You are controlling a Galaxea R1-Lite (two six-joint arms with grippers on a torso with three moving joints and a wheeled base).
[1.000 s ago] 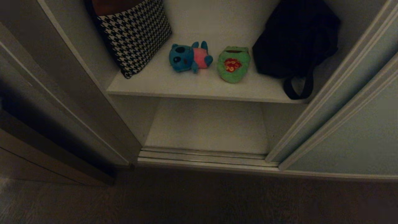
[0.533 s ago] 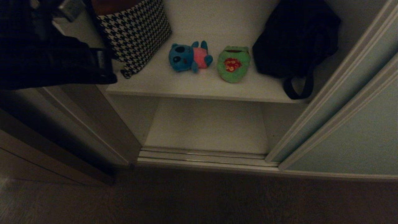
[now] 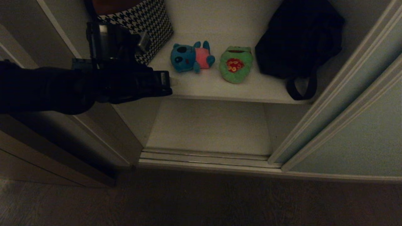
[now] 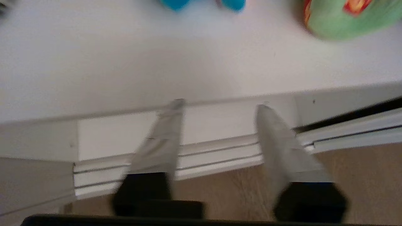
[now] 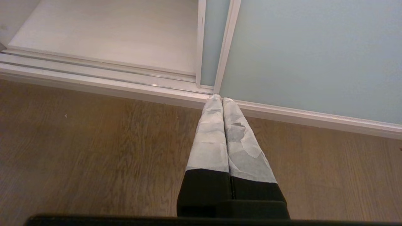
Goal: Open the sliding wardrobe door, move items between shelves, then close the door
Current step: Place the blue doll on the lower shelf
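Left gripper (image 4: 218, 105), fingers spread, empty, stood near upper shelf (image 3: 201, 89) edge, likely to reach blue toy (image 3: 191, 57); right gripper (image 5: 222, 100) pressed together, parked

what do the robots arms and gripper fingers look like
The left arm is bulky and black, with a boxy black wrist block carrying a small silvery part. Each gripper, left gripper and right gripper, has two long tapered fingers, black at the base, wrapped in pale grey-white padding.

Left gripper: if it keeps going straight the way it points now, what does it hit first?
Likely the front edge of the upper shelf: the left gripper, jaws open, has its tips level with that edge. The blue toy lies beyond. Depth is unclear.
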